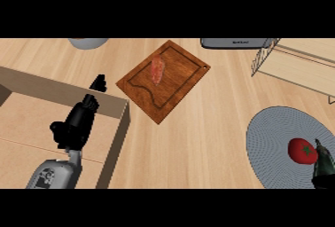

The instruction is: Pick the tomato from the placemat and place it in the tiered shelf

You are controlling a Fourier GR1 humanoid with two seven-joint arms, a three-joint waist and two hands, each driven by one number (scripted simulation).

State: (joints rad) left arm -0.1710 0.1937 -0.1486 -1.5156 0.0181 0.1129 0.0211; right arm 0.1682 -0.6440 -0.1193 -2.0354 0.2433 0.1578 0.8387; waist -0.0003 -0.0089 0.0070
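Note:
A red tomato (301,150) with a green stalk lies on the round grey placemat (274,137) at the lower right. My right hand (325,166) comes in at the right edge and shows just below a dark green vegetable that sits against the tomato's right side. Its fingers can't be made out, but they are not wrapped round the tomato; much of the hand is cut off by the edge. The tiered shelf (297,66), a wire frame with pale wooden boards, stands at the upper right. At the lower left my left hand (77,126) rests open with its fingers up.
A wooden cutting board (171,91) with a reddish piece of meat (157,70) lies in the middle. A grey bowl (87,42) and a grey appliance (234,43) sit at the far edge. A light wooden box (39,95) lies under my left arm.

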